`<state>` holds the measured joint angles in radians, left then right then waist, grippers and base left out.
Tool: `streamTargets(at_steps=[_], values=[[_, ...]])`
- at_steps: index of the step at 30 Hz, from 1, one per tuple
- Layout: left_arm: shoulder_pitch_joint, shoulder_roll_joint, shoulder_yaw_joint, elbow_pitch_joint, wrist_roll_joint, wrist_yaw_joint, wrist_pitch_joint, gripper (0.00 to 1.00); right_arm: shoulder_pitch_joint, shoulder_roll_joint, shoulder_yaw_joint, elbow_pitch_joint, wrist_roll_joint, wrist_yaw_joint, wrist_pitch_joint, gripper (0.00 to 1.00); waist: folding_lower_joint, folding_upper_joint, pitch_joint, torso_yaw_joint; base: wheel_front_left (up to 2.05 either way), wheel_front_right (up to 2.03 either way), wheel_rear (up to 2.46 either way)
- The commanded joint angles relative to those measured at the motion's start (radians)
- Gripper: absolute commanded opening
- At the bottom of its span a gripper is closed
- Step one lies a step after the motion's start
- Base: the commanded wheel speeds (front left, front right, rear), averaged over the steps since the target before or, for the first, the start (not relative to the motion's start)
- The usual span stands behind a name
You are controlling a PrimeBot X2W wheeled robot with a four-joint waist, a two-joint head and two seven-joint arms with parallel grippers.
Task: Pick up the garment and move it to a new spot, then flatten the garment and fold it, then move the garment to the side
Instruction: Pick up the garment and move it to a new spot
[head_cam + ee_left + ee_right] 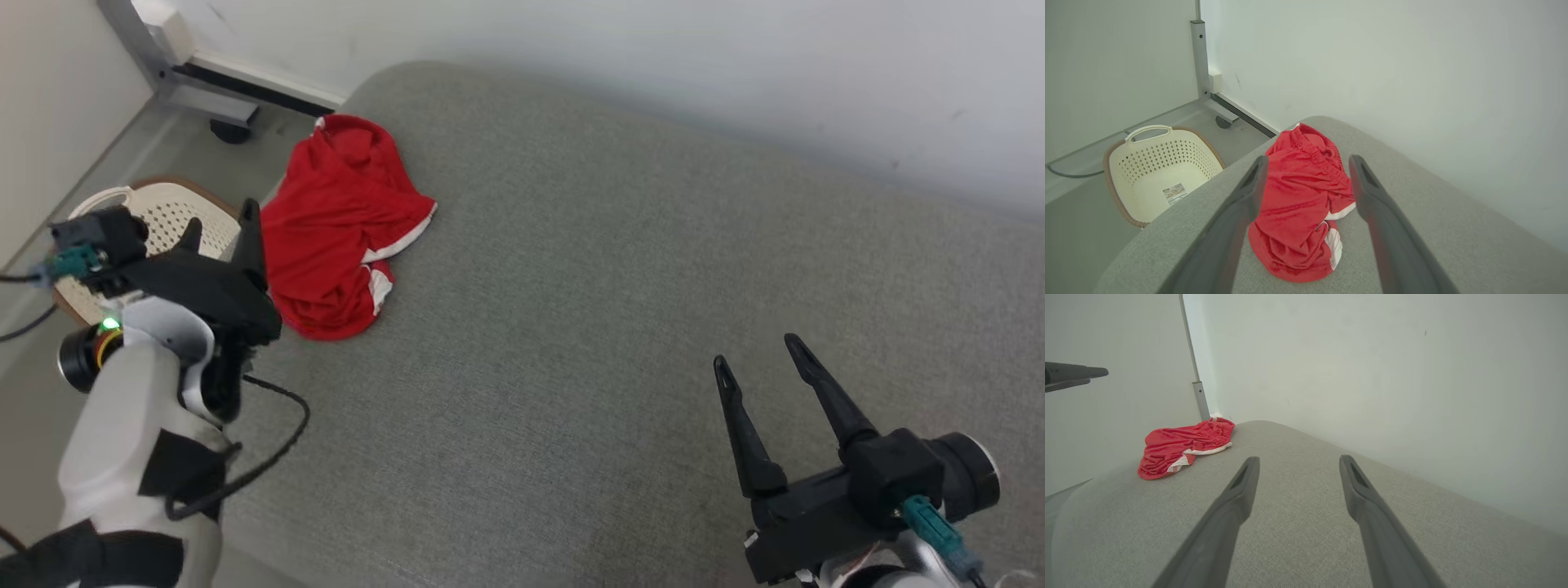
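Red cloth with white trim, the garment (343, 229) lies crumpled in a heap on the grey woven cushion (588, 343), at about ten o'clock from the middle of the head view, close to the cushion's rounded corner and its left edge. Its gathered waistband (1323, 159) faces the pale wall (694, 73), toward twelve o'clock, and a white-edged hem curls out at the heap's four o'clock side. The left gripper (220, 224) sits at nine o'clock in the head view, just beside the garment's left edge, its two dark fingers spread wide; whether a fingertip touches the cloth cannot be told there. In the left wrist view the same gripper (1308, 163) frames the heap, which lies on the cushion beyond the parted fingers and is not pinched. The right gripper (759, 355) hangs over bare cushion at four o'clock in the head view, well apart from the garment, its fingers likewise wide apart with the grey weave showing between them (1299, 460). From that wrist the garment (1184, 447) lies at nine o'clock. On the floor past the cushion's left edge stands a cream perforated laundry basket (1147, 130), at nine o'clock from the garment in the left wrist view, and a grey metal frame (204, 90) on a caster stands along the wall at eleven o'clock.
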<state>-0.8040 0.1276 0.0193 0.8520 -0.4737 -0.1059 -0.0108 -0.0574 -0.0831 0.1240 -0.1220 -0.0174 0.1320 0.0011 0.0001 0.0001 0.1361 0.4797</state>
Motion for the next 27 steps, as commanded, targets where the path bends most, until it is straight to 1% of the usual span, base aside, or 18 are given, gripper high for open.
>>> streamTargets(at_steps=[1, 4, 6, 9, 12, 14, 19, 22, 23, 24, 25, 27], values=[[-0.034, 0.008, 0.009, 0.038, -0.016, -0.005, 0.031, 1.0, 0.01, -0.014, 0.004, -0.034, -0.003, -0.002, 0.015, 1.0, -0.0001, -0.0001, 0.216, -0.172, 0.0, 0.0, 0.0], [-0.116, 0.027, 0.0, 0.106, -0.025, -0.005, 0.105, 1.0, 0.03, -0.038, -0.012, -0.119, -0.003, -0.002, 0.047, 1.0, -0.0001, -0.0001, 0.28, -0.197, 0.0, 0.0, 0.0], [-0.172, 0.055, 0.006, 0.165, -0.034, 0.013, 0.157, 1.0, 0.053, -0.047, -0.019, -0.19, -0.005, -0.002, 0.073, 1.0, -0.0001, -0.0001, 0.33, -0.213, 0.0, 0.0, 0.0], [-0.207, 0.066, 0.029, 0.205, -0.05, 0.047, 0.144, 1.0, 0.065, -0.057, -0.025, -0.238, -0.007, -0.002, 0.086, 1.0, -0.0001, -0.0001, 0.366, -0.223, 0.0, 0.0, 0.0], [-0.219, 0.061, 0.033, 0.254, -0.048, 0.087, 0.154, 1.0, 0.074, -0.06, -0.023, -0.266, -0.005, -0.002, 0.094, 1.0, -0.0001, -0.0001, 0.385, -0.23, 0.0, 0.0, 0.0], [-0.231, 0.066, 0.028, 0.276, -0.039, 0.104, 0.154, 1.0, 0.073, -0.061, -0.022, -0.276, -0.004, -0.002, 0.097, 1.0, -0.0001, -0.0001, 0.391, -0.232, 0.0, 0.0, 0.0], [-0.237, 0.064, 0.022, 0.31, -0.035, 0.123, 0.136, 1.0, 0.066, -0.057, -0.02, -0.282, 0.0, -0.002, 0.099, 1.0, -0.0001, -0.0001, 0.395, -0.237, 0.0, 0.0, 0.0], [-0.237, 0.077, 0.022, 0.33, -0.03, 0.143, 0.116, 1.0, 0.065, -0.054, -0.015, -0.271, 0.005, -0.002, 0.092, 1.0, -0.0001, -0.0001, 0.384, -0.243, 0.0, 0.0, 0.0], [-0.234, 0.082, 0.016, 0.335, -0.026, 0.147, 0.107, 0.34, 0.064, -0.053, -0.014, -0.266, 0.007, -0.002, 0.089, 1.0, -0.0001, -0.0001, 0.378, -0.245, 0.0, 0.0, 0.0], [-0.232, 0.088, 0.014, 0.338, -0.027, 0.151, 0.096, 0.15, 0.063, -0.051, -0.012, -0.264, 0.008, -0.002, 0.086, 1.0, -0.0001, -0.0001, 0.371, -0.248, 0.0, 0.0, 0.0], [-0.229, 0.095, 0.009, 0.343, -0.019, 0.155, 0.089, 0.0, 0.062, -0.049, -0.01, -0.259, 0.01, -0.002, 0.085, 1.0, -0.0001, -0.0001, 0.361, -0.25, 0.0, 0.0, 0.0], [-0.226, 0.111, 0.001, 0.35, -0.011, 0.152, 0.075, 0.0, 0.058, -0.044, -0.006, -0.249, 0.014, -0.002, 0.076, 1.0, -0.0001, -0.0001, 0.342, -0.255, 0.0, 0.0, 0.0]])
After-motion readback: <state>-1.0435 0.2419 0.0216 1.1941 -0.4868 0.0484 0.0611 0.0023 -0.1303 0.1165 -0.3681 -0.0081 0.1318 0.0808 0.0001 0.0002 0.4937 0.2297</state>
